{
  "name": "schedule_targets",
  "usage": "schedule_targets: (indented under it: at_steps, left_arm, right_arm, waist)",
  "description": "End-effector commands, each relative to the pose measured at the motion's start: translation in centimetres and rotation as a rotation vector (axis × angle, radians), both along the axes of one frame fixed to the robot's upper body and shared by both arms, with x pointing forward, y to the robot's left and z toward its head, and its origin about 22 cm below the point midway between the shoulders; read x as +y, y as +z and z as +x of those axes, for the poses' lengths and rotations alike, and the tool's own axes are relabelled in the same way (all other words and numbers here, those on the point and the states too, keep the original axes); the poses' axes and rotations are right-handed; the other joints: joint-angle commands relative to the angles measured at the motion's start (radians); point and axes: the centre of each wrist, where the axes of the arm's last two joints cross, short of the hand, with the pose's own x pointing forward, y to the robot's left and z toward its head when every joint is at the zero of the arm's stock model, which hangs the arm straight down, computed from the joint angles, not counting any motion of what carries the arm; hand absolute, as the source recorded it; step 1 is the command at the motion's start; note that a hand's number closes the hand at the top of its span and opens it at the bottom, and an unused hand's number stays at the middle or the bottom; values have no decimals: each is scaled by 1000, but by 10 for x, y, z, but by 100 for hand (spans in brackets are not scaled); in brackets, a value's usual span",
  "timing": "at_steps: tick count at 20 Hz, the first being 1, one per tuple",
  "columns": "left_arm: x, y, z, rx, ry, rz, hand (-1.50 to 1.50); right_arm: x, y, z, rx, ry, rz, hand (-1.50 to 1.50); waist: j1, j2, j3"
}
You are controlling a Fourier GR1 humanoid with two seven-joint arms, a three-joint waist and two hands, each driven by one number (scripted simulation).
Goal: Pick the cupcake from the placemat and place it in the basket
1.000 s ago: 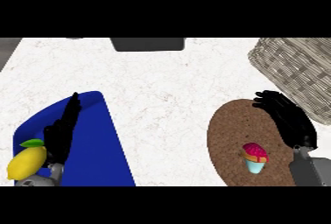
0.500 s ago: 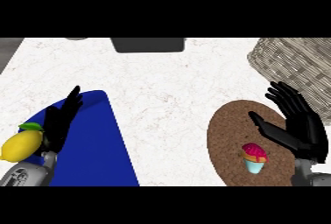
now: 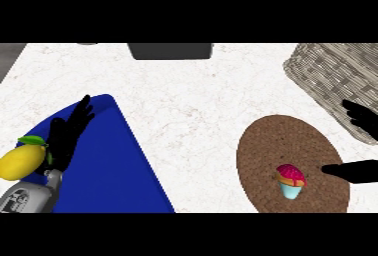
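While the cupcake (image 3: 290,181) sits on the near part of the brown mat (image 3: 266,140), we see our right hand (image 3: 359,170) spread wide at the right edge, thumb just beside the cupcake, apart from it. The basket (image 3: 328,75) stands far right. Our left hand (image 3: 69,134) lies open over the blue mat (image 3: 118,170), beside a lemon (image 3: 20,161).

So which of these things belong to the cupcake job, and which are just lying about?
Job:
cupcake
brown placemat
wicker basket
right hand, open beside the cupcake

Lying about:
yellow fruit
blue mat
dark grey object
left hand, resting
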Motion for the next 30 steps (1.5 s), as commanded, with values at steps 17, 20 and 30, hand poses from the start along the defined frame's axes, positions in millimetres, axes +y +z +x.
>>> schedule_targets:
  at_steps: [17, 20, 30]
  left_arm:
    - [-3, 4, 10, -10, -18, -6, 0]
    - [0, -15, 26, -23, -34, -5, 0]
    - [9, 14, 25, -29, -19, -14, 0]
  right_arm:
    - [-15, 103, -4, 444, 169, 48, -150]
    - [-18, 106, -5, 411, 130, -11, -150]
    - [-11, 52, -27, 446, 111, 0, -150]
  waist:
    - [20, 4, 9]
    - [15, 7, 9]
    - [14, 3, 9]
